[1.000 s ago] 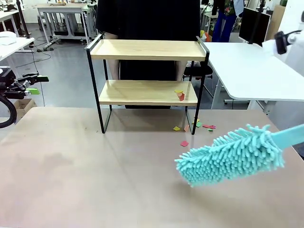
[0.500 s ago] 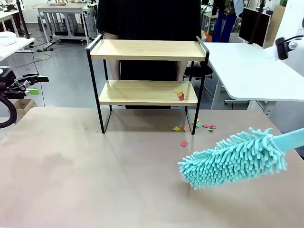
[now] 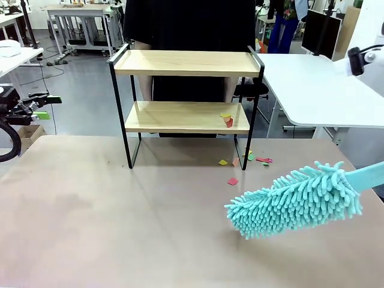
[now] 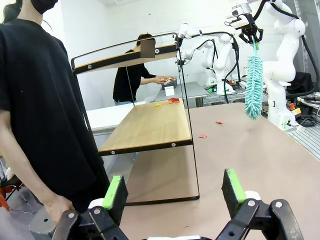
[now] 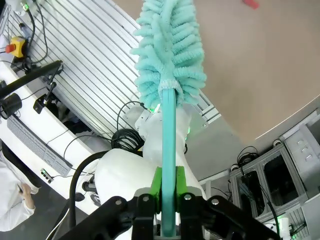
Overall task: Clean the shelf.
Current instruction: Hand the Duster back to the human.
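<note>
The shelf (image 3: 186, 63) stands at the table's far side, with two light wooden boards in a black frame. Coloured paper scraps (image 3: 227, 120) lie at the right end of its lower board, and more scraps (image 3: 240, 161) lie on the table beside its right leg. A turquoise fluffy duster (image 3: 294, 201) hovers low over the table's right part, in front of the shelf. My right gripper (image 5: 168, 187) is shut on the duster's handle. My left gripper (image 4: 174, 185) is open and holds nothing; it hangs off the table's left side (image 3: 47, 107), facing the shelf (image 4: 150, 125) end-on.
A person in black (image 3: 186, 24) stands right behind the shelf, one hand (image 4: 57, 207) hanging near my left gripper. A white side table (image 3: 318, 90) stands at the right. The brown tabletop (image 3: 120, 210) is bare in front and to the left.
The duster sank a little and drifted slightly right over the last second, then stopped. The left gripper has not moved.
</note>
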`<state>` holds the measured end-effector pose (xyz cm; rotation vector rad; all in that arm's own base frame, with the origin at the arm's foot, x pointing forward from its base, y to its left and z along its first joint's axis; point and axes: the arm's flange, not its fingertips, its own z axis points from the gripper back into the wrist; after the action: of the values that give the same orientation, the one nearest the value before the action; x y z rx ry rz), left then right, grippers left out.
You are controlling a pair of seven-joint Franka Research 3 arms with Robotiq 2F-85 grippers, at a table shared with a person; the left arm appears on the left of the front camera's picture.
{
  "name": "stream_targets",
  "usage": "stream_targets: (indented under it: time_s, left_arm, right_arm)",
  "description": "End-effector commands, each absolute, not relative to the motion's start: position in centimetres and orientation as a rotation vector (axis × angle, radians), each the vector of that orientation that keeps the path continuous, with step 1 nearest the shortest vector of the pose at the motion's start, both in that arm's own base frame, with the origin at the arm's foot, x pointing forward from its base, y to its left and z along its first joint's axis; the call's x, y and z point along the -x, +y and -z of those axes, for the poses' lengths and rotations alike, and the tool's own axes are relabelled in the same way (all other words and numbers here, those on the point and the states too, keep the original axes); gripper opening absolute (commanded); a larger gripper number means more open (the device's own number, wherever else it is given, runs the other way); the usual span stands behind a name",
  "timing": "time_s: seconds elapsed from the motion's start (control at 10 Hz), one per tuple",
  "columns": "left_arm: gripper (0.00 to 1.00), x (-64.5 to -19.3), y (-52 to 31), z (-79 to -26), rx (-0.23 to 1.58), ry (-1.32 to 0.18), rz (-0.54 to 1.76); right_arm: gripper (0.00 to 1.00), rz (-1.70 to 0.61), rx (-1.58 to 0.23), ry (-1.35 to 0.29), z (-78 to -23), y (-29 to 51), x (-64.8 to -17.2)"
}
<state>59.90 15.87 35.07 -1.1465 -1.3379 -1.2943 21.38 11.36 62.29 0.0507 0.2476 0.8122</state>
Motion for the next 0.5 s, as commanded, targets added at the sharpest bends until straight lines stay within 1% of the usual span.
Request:
stream_targets:
  time_s: [0.0,0.2,0.3,0.4]
  left_arm:
    - [1.0,-59.8,15.9,-35.3,1.141,-1.34,1.31]
    - [1.0,-59.8,15.9,-35.3,1.141,-1.34,1.31]
    - [1.0,-59.9,15.9,-35.1,1.146,-1.338,1.294]
    - [1.0,-60.0,15.5,-36.9,1.152,-1.331,1.281]
  right_arm:
    - [0.13,-0.813,-0.058,0.238,-62.8,11.6,-21.4]
    - [0.13,-0.812,-0.051,0.248,-62.3,11.4,-21.4]
    - [0.13,-0.873,-0.07,0.221,-62.7,11.5,-21.7]
    - [0.13,-0.914,-0.108,0.179,-63.3,11.7,-22.2]
